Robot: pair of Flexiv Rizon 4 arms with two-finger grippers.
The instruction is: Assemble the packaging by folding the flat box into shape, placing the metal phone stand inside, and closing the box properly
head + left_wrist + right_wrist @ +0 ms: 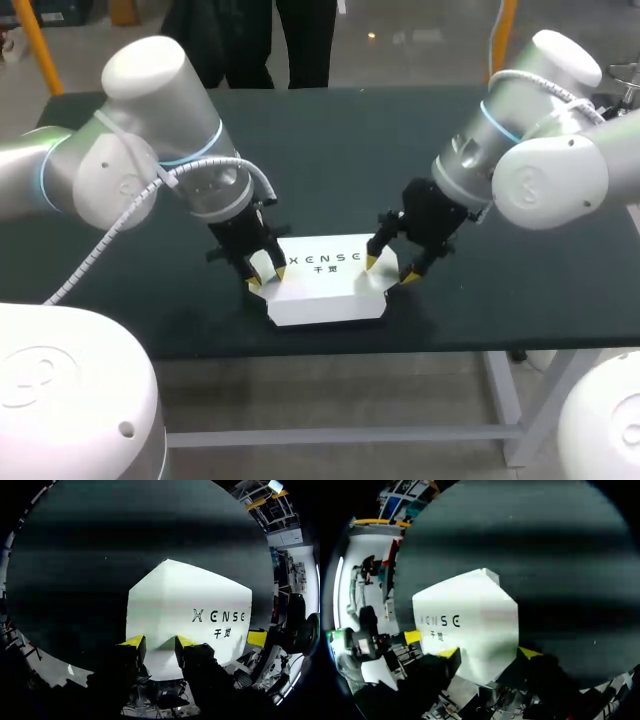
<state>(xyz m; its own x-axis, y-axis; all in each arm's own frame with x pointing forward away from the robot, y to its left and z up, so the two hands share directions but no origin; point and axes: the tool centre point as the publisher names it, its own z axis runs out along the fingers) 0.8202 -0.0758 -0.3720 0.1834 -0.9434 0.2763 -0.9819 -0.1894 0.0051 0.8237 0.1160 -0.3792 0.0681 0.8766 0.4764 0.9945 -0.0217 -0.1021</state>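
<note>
The white box (325,290) lies flat and closed, printed top up, near the front edge of the dark green table (330,150). My left gripper (267,277) stands over the box's left end. In the left wrist view the gripper (159,641) is open, its yellow tips down at the near edge of the box (185,595). My right gripper (390,270) is at the box's right end. In its own view it (489,653) is wide open, with the corner of the box (470,605) between its fingers. No phone stand is visible.
Dark bare table surface stretches behind and to both sides of the box. The table's front edge (330,345) runs just below the box. Both arms come in low from the sides.
</note>
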